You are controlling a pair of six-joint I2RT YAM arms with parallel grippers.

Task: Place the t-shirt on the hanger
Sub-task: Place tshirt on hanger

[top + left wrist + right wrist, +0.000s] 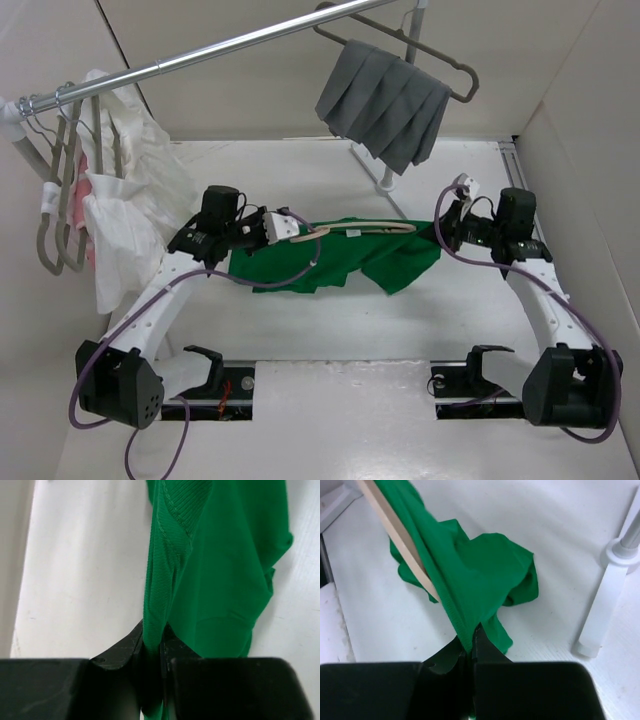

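Found the t-shirt (pixel 330 262) at the centre of the top view, slung between 2 pinches and sagging toward the white table (pixel 330 330). Saw the left gripper (pixel 296 232) clenched on a ribbed fold of green cloth at the left end; confirmed in its wrist view, jaws tight around the seam. Saw the right gripper (pixel 441 233) likewise clamped on a hem at the right end, with nothing else between its fingers. Noted the hanger (pixel 362 229) lying along the shirt's upper edge, hook toward the left of the frame. In the right wrist view, traced it from the upper left corner down against the cloth. Could not tell whether its arm sat inside the shirt or merely beside it.

Judged the step as spreading the fabric over the hanger's shoulders. Best handled by holding both pinches firm, pulling apart evenly, avoiding tugs that might drag the hanger sideways, and watching the bunched lower right fold for snagging.
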